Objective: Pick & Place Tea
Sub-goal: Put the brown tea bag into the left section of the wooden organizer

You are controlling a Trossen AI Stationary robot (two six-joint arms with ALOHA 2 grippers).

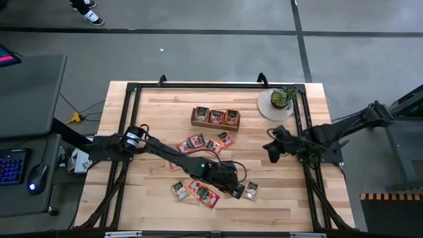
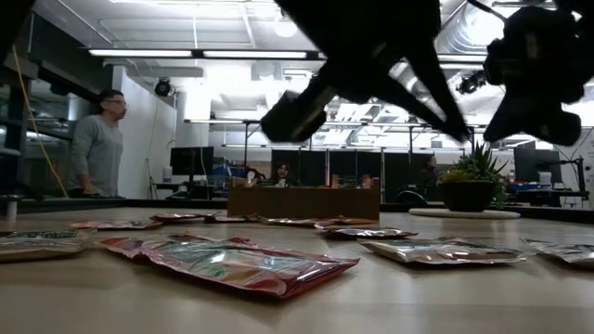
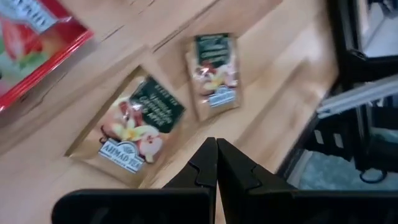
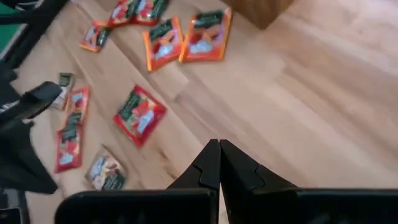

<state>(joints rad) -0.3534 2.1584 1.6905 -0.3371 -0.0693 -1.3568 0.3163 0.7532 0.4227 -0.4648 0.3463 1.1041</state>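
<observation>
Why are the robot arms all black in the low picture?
Low view: bright ceiling lights behind the arms leave them dark shapes, and light gleams on the nearest red sachet. High view: even light, left gripper shows plainly.

"AHMAD TEA" on your pale sachet [image 3: 134, 127], just at the left gripper's eleven o'clock; other print illegible.

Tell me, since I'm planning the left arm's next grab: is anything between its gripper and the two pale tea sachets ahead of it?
Nothing visible. The shut left gripper faces two pale tan tea sachets over bare wooden table.
</observation>
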